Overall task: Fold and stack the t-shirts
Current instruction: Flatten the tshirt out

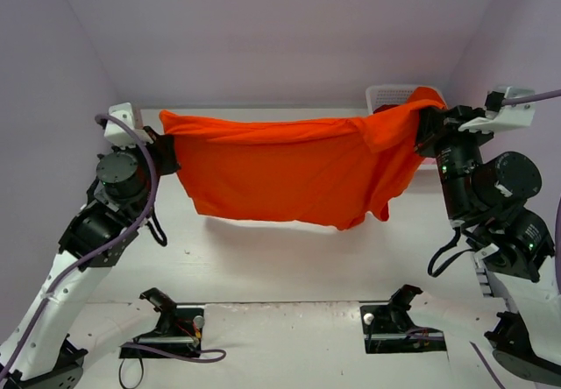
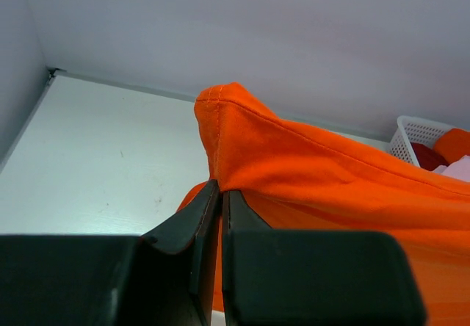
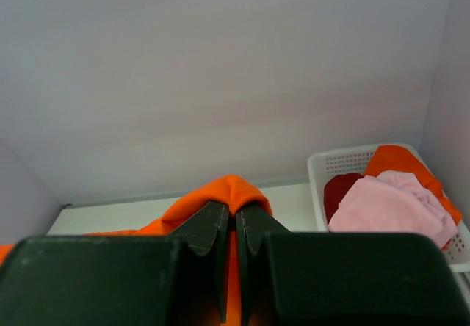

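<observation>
A large bright orange-red t-shirt (image 1: pixel 280 170) hangs stretched in the air between my two grippers, above the table. My left gripper (image 1: pixel 166 148) is shut on its left corner; the left wrist view shows the cloth (image 2: pixel 308 172) pinched between the fingers (image 2: pixel 192 223). My right gripper (image 1: pixel 427 129) is shut on its right corner; the right wrist view shows the cloth (image 3: pixel 228 192) bunched over the fingertips (image 3: pixel 209 227). A light pink t-shirt (image 3: pixel 389 208), a dark red one (image 3: pixel 341 190) and another orange one (image 3: pixel 400 161) lie in the basket.
A white plastic lattice basket (image 3: pixel 317 172) stands at the back right corner of the table, partly behind the hanging shirt in the top view (image 1: pixel 390 95). Two black fixtures (image 1: pixel 171 323) (image 1: pixel 394 319) sit at the near edge. Walls close in on three sides.
</observation>
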You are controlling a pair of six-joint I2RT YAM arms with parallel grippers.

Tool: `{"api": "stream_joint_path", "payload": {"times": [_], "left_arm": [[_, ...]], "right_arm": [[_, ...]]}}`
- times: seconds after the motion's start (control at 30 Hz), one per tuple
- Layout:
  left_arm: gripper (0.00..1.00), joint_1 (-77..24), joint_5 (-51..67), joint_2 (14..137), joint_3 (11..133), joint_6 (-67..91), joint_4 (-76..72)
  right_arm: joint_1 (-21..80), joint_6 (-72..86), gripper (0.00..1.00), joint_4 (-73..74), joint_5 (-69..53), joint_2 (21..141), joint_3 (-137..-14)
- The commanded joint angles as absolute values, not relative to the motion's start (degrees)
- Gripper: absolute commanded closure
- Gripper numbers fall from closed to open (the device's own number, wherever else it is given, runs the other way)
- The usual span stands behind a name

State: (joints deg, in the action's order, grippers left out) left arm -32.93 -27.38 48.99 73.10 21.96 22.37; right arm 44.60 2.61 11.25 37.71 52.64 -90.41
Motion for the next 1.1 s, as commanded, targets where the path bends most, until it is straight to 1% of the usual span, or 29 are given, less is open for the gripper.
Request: {"api": "stream_joint_path", "payload": {"times": [0.0, 0.23, 0.47, 0.67, 0.8, 0.9, 0.93, 0.97, 1.07], "left_arm": [[1.00, -32.52, -29.36, 46.94, 77.25, 19.95, 21.88], [1.00, -32.52, -28.22, 45.71, 82.70, 17.93, 25.57], [1.00, -32.52, -23.65, 39.91, 83.14, 18.10, 25.49], [1.00, -32.52, -20.39, 37.01, 85.43, 20.21, 30.58], [1.00, -32.52, -20.21, 34.29, 85.34, 21.09, 32.52], [1.00, -32.52, -20.21, 33.31, 84.73, 21.71, 33.66], [1.00, -32.52, -20.13, 33.14, 84.29, 21.97, 33.75], [1.00, -32.52, -19.87, 33.05, 83.94, 22.49, 33.92], [1.00, -32.52, -19.25, 33.22, 82.18, 23.55, 33.49]], "right_arm": [[44.38, 4.57, 1.00, 7.47, 35.61, 52.38, -93.33], [44.38, 7.29, 1.00, 8.70, 29.54, 54.93, -99.75], [44.38, 9.31, 1.00, 9.14, 25.85, 51.07, -98.88], [43.34, 13.18, 1.00, 13.97, 20.05, 48.69, -99.85], [37.98, 15.29, 1.00, 17.83, 14.78, 46.41, -99.05], [30.78, 15.82, 1.00, 19.77, 9.24, 45.62, -98.96], [26.93, 15.82, 1.00, 20.30, 7.58, 45.44, -99.05], [25.07, 15.91, 1.00, 20.91, 4.69, 45.35, -99.05], [19.35, 15.65, 1.00, 21.79, 1.42, 45.61, -99.05]]}}
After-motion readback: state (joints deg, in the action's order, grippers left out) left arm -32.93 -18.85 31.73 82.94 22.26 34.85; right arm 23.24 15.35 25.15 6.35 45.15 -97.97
